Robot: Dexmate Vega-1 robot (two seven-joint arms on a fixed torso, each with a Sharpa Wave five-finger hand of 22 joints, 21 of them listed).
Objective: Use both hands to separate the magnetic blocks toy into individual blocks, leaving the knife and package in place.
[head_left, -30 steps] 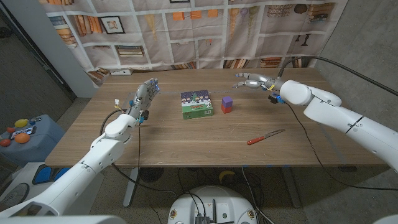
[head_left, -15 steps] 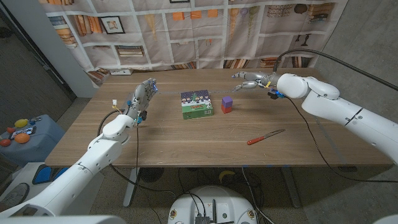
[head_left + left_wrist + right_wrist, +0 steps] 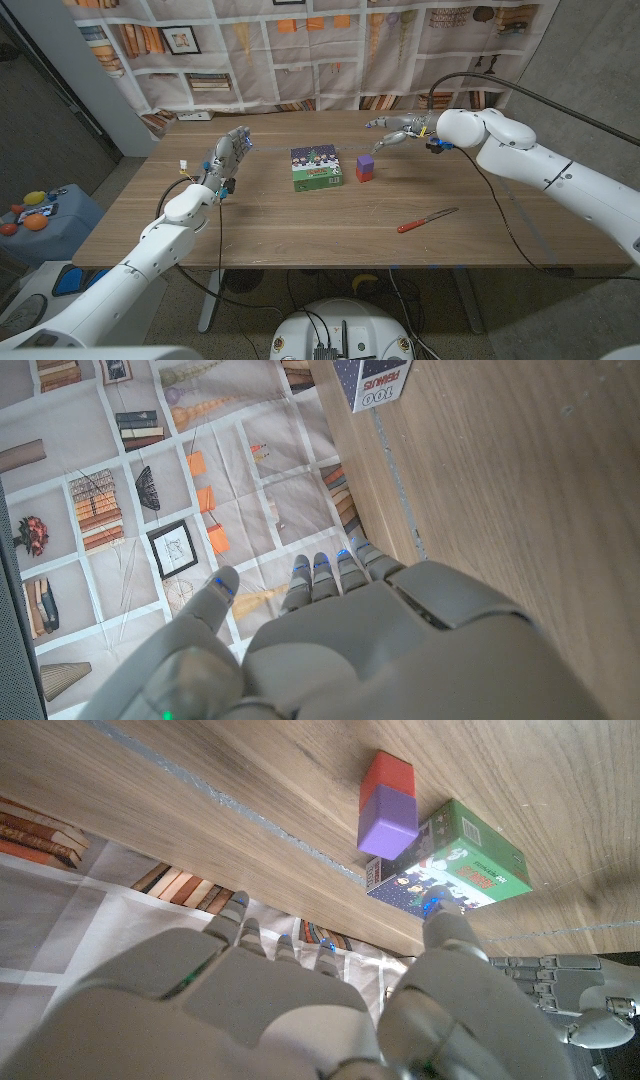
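The magnetic blocks toy [image 3: 365,168] is a purple block [image 3: 387,823] stacked on a red block [image 3: 386,775], standing mid-table just right of the green package [image 3: 315,167]. My right hand [image 3: 400,131] hovers behind and to the right of the toy, fingers spread, holding nothing. In the right wrist view, that hand [image 3: 300,1010] reaches toward the toy and the package [image 3: 450,870]. My left hand [image 3: 228,155] stands to the left of the package, fingers straight and apart, empty. The left wrist view shows the same hand [image 3: 330,650] and a corner of the package [image 3: 378,380].
A red-handled knife [image 3: 427,220] lies on the wooden table [image 3: 300,230] at the front right, away from both hands. A bookshelf-print curtain [image 3: 300,50] hangs behind the table's far edge. Cables trail from both arms.
My right hand has moved left along the far side of the table, closer to the blocks toy. The left hand, toy, package and knife have stayed put.
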